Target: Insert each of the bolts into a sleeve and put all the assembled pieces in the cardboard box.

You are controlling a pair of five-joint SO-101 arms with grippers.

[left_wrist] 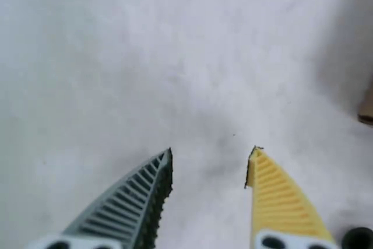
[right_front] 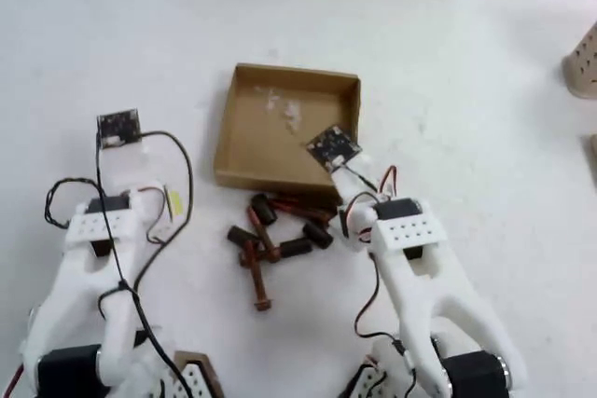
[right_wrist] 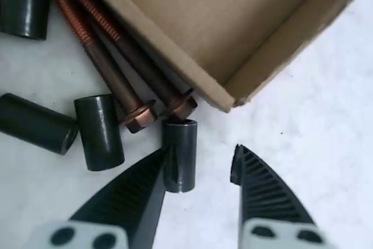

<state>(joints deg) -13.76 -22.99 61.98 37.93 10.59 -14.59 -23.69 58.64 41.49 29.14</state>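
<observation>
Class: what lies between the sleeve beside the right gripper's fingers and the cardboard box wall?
The right wrist view shows two bolt heads between that sleeve and the cardboard box.

this is looking like a robotics lab or a maker's workbench, not a home. a left arm (right_front: 93,258) and a right arm (right_front: 420,267), both of plain white plastic with screw holes showing, are sitting side by side on a white table (right_front: 466,62). small uncovered circuit boards (right_front: 118,126) are riding at their wrists, and thin black and red wires (right_front: 189,184) are looping loose along them. loose hardware is lying between the arms: coppery bolts (right_front: 259,277) and dark sleeves (right_front: 297,248) beside a shallow cardboard box (right_front: 270,137). a perforated beige piece (right_front: 583,67) is standing at the table's edge.
</observation>
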